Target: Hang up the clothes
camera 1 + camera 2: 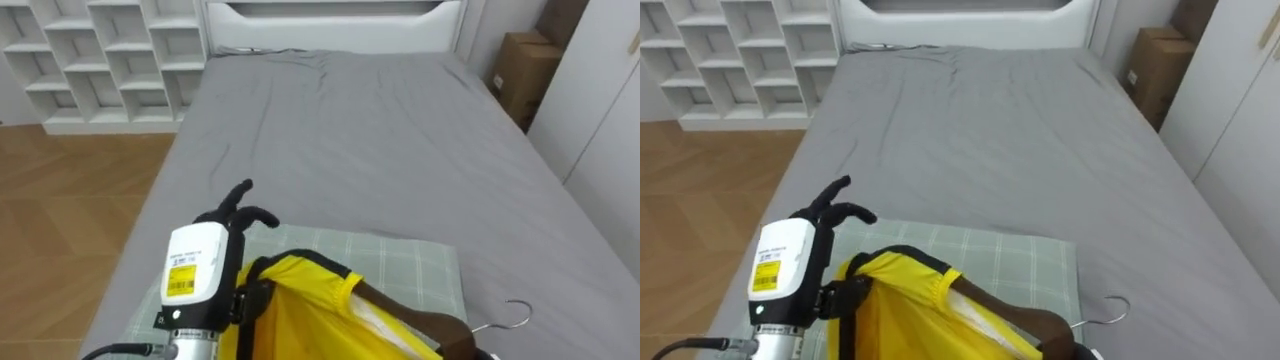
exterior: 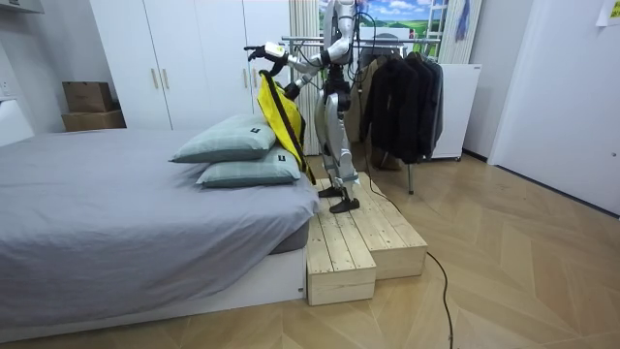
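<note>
A yellow garment [image 1: 300,315] with black trim at its opening hangs from my left hand, low in the eye views. A brown wooden hanger [image 1: 415,325] sticks out of it to the right, and its metal hook [image 1: 515,315] lies free above the bed. My left hand [image 1: 238,208] holds the garment's edge by the thumb, with two dark fingers sticking out. A dark bit of my right hand [image 1: 1080,352] shows at the bottom edge under the hanger. In the room view the garment [image 2: 279,114] dangles from my outstretched arms, and my left hand [image 2: 256,50] is held over the pillows.
I stand on a wooden platform [image 2: 358,237] beside the grey bed [image 1: 380,140]. A green checked pillow [image 1: 400,265] lies under the garment. A clothes rack [image 2: 397,92] with dark coats stands behind me. White shelves [image 1: 100,60] and a cardboard box [image 1: 525,70] flank the headboard.
</note>
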`<state>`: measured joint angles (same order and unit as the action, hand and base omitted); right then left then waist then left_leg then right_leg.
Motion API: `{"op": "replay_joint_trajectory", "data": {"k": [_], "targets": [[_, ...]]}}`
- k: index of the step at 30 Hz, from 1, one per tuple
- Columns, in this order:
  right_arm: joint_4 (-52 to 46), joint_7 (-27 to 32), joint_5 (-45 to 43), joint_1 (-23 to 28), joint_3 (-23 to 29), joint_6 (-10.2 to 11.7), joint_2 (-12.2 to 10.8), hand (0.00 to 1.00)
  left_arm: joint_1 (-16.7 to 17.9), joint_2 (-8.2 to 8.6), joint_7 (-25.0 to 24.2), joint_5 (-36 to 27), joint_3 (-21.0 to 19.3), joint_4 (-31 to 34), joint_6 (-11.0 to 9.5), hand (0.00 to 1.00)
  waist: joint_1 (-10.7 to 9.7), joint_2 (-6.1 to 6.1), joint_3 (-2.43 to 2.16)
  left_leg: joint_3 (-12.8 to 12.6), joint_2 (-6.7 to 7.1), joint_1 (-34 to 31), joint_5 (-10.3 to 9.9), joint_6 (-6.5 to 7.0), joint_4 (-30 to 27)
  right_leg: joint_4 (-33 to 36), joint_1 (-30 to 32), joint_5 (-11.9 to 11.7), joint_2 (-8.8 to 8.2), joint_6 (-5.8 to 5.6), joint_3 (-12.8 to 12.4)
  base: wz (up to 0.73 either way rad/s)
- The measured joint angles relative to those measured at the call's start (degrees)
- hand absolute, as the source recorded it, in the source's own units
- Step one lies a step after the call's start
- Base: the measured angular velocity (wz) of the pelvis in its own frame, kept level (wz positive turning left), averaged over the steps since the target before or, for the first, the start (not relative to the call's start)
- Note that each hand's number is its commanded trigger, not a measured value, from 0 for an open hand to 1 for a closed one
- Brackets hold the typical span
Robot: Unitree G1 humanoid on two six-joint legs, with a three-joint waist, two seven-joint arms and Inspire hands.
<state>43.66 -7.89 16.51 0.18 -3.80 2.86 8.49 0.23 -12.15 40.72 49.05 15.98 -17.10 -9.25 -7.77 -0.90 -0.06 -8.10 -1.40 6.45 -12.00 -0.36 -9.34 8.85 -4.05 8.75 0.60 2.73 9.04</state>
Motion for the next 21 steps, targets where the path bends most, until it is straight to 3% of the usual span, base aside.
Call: {"op": "replay_joint_trajectory", "data": {"k": [6, 15, 21], "targets": [[-1.8, 5.0, -1.6, 0.7, 1.3, -0.5, 0.2, 1.00, 0.0, -0.10, -1.5, 0.0, -0.6, 0.0, 0.6, 0.00, 0.2, 0.02, -0.05, -1.4, 0.06, 0.0, 0.0, 0.00, 0.0, 0.1, 0.4, -0.3, -0.09, -0.24, -1.1, -0.08], [-9.6, 6.6, -1.8, 2.8, 1.1, -0.5, 0.5, 1.00, 0.1, -1.32, -5.4, 0.0, -0.9, 0.0, 0.9, 0.00, 0.6, 0.58, -0.05, -2.5, -0.41, 0.4, 0.0, 0.00, 0.0, 1.8, 1.2, -0.3, -0.12, -0.25, -1.8, -0.05], [-11.5, 8.1, -9.8, 3.1, 2.4, -0.4, 0.5, 1.00, 0.7, -0.86, -6.7, -0.1, -1.0, -0.2, 0.5, 0.00, 0.7, 0.75, 0.05, -2.9, -0.36, 1.5, 0.0, 0.01, 0.2, 1.8, 0.6, -0.4, -0.07, -0.35, -2.9, -0.09]]}}
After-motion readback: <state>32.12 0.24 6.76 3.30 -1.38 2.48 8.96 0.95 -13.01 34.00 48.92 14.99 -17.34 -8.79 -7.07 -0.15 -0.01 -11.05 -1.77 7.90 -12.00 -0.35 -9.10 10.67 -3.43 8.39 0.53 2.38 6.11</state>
